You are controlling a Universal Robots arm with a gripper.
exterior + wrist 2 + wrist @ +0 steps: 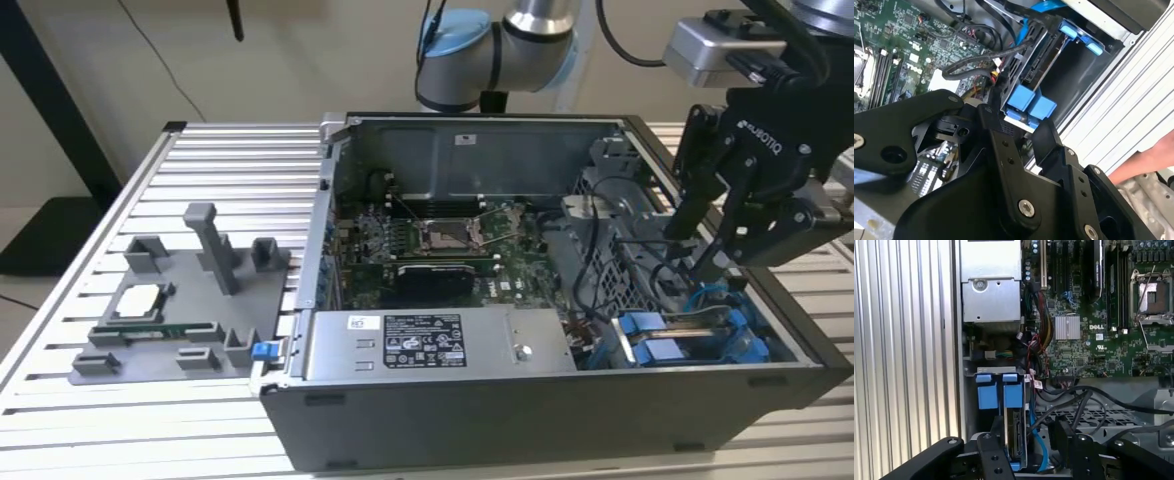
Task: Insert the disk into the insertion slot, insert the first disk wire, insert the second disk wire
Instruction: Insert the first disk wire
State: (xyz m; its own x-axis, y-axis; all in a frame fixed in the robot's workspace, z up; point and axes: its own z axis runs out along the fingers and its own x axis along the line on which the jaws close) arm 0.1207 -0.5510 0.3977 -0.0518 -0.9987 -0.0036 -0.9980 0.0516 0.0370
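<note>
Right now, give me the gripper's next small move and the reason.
Probably shift the open gripper toward the loose black wire: the disk already appears seated in the insertion slot, its connector edge bare, and the gripper holds nothing.

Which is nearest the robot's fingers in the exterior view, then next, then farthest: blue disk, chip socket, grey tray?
1. The disk: just below the gripper, on the exterior view's right.
2. The chip socket: middle of the case, on the motherboard.
3. The grey tray: on the table outside the case, on the exterior view's left.
</note>
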